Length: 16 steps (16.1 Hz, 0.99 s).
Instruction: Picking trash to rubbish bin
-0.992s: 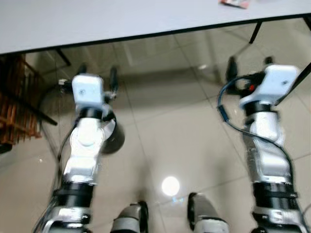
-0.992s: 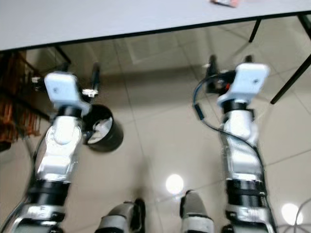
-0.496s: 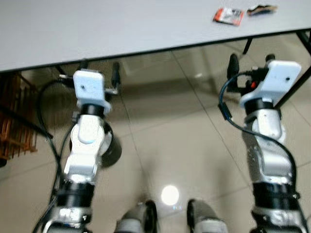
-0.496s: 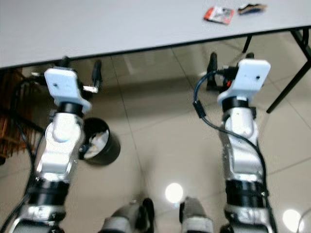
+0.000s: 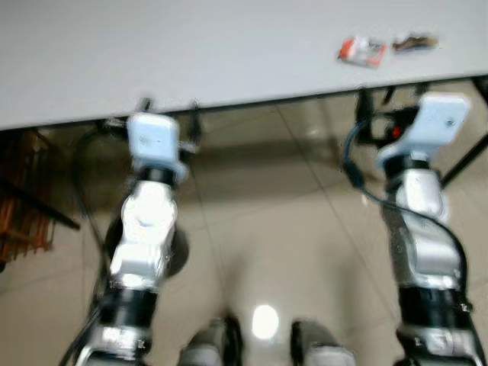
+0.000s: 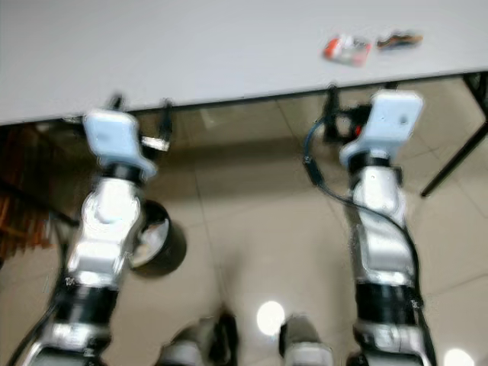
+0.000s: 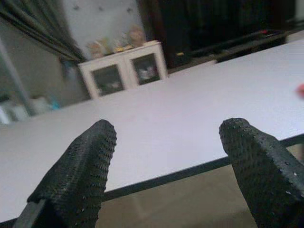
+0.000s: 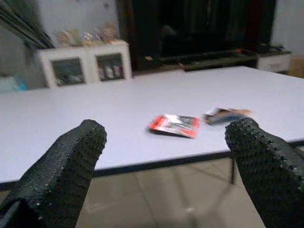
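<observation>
Two pieces of trash are seen on the white worktop (image 6: 191, 46) near its front edge toward the right end: a red wrapper (image 6: 347, 49) and, just beside it, a darker scrap (image 6: 397, 38). The rubbish bin (image 6: 158, 245) stands on the tiled floor (image 6: 252, 221) under the front edge, beside the left forearm, partly hidden by it.

Risk, as judged: both pieces lie flat and thin, so a closing pinch may slide over them or push them further in from the edge. A second risk is a fingertip catching the worktop's front edge, if either pincer, now held well above it, comes down too soon. The head views are blurred, so fine placement is uncertain.

Pose: both arms are raised forward with pincers pointing roughly level. The right pincer (image 8: 161, 156) is held spread wide and empty, short of the front edge, aimed at the red wrapper. The left pincer (image 7: 166, 166) is likewise spread and empty, facing bare worktop well apart from the trash.
</observation>
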### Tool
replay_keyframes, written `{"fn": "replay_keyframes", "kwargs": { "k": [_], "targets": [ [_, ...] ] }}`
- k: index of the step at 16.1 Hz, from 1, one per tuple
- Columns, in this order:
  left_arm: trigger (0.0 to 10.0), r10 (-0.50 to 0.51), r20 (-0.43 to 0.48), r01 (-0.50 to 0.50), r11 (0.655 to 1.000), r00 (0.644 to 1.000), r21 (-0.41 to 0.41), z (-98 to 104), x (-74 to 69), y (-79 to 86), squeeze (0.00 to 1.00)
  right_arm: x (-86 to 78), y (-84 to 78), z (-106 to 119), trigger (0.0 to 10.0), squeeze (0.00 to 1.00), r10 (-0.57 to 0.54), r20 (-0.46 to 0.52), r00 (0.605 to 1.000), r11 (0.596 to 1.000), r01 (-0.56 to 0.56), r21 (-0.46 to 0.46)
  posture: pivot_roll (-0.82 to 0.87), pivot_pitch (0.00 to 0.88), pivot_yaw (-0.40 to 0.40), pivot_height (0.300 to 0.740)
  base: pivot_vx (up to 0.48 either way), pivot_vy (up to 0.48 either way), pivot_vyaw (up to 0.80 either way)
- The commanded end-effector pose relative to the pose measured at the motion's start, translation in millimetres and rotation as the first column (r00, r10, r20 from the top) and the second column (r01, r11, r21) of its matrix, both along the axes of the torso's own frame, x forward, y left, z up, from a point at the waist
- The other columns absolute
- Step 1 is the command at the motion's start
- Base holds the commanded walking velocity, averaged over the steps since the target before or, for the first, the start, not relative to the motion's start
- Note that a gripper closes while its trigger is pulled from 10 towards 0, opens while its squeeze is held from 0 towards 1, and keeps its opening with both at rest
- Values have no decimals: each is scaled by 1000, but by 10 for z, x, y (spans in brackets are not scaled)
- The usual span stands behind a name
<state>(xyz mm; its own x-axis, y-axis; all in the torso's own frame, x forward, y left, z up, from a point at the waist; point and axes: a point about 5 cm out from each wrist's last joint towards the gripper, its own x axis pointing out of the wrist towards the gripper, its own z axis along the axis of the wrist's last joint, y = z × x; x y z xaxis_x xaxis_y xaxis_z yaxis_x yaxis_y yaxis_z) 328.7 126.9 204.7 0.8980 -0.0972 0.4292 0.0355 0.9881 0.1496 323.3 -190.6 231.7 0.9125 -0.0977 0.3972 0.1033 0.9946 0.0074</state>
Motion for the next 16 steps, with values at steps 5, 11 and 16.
{"fn": "replay_keyframes", "kwargs": {
  "k": [5, 11, 16],
  "targets": [
    [10000, -6, -21, 5, 1000, 1000, -4, -50, 31, -39, 0, 26, 97, 59, 10000, 0, 54, 5, 999, 999, -54, 5, -7, 233, 48, 740, 376, 0, 0],
    [10000, -32, -25, 32, 999, 999, 3, -70, 64, -147, 0, 53, 33, 96, 10000, 0, 45, 1, 999, 999, -45, 4, -15, 230, 26, 740, 377, 0, 0],
    [10000, -42, -23, 43, 999, 999, 14, -60, 72, -156, 0, 70, 56, 72, 10000, 0, 44, -4, 999, 999, -43, 14, -5, 226, 45, 740, 375, 0, 0]
  ]
}}
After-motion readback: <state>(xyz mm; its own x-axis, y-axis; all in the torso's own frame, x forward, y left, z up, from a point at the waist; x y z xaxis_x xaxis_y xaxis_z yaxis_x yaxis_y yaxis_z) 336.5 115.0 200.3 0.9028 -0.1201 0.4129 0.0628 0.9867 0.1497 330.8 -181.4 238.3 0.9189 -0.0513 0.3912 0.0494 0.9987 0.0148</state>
